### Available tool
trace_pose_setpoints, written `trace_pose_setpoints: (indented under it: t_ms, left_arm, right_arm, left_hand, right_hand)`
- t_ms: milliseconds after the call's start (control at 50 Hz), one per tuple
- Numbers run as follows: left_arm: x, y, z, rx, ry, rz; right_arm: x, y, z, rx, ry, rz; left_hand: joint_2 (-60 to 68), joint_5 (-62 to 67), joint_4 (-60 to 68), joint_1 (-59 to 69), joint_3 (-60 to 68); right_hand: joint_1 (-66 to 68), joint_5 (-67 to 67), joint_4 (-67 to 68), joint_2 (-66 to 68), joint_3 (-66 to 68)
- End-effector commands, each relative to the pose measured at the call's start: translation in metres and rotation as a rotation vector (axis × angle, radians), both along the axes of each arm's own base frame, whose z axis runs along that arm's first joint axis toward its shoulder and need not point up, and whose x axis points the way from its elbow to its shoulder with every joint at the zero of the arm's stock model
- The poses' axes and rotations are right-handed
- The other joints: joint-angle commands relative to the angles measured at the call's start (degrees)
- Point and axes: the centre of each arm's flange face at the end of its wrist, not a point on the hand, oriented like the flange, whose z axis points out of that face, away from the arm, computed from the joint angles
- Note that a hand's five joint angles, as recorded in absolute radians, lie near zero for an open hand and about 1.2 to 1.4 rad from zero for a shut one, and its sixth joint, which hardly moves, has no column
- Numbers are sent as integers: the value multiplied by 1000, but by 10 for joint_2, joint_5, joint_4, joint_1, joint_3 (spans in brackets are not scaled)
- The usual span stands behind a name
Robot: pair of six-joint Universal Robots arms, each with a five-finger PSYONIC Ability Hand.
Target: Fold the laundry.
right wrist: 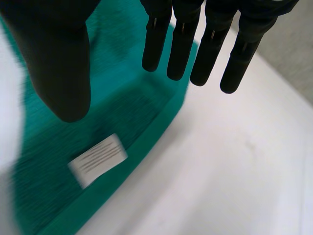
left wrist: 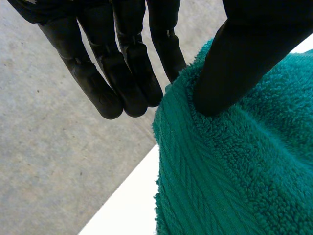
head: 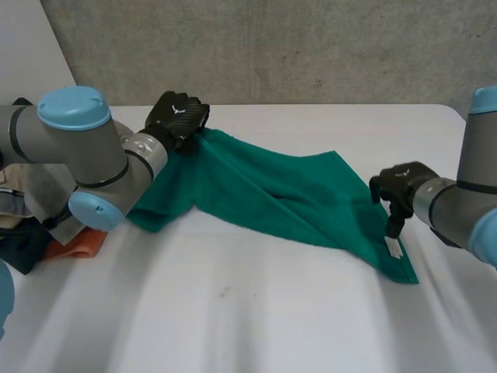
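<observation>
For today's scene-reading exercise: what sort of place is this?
Probably a robotics test lab: robot arms at a white table, a concrete wall behind, and a green towel as practice laundry.

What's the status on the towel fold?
Left hand pinches far corner of green towel, lifted. Right hand open at the corner with the white label. Towel not yet folded. Clothes pile beside left arm, clear.
</observation>
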Motion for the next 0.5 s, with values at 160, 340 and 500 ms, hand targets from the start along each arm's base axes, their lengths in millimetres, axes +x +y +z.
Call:
trace_pose_setpoints:
  t_ms: [160, 340, 500]
  left_arm:
    - [3, 10, 12, 30, -11, 27]
    - [1, 20, 24, 53, 28, 20]
    - [7, 31, 40, 110, 55, 21]
  right_arm:
    - [0, 37, -37, 96, -75, -32]
    - [5, 25, -62, -51, -84, -44]
    - [-4, 9, -45, -113, -104, -123]
  left_hand:
    - [115, 150, 115, 176, 120]
    - [115, 150, 115, 176, 120]
    - [115, 150, 115, 176, 120]
  right_hand:
    - [-48, -29, -44, -42, -43]
    - [37, 56, 41, 43, 42]
    - [467, 486, 471, 473, 472]
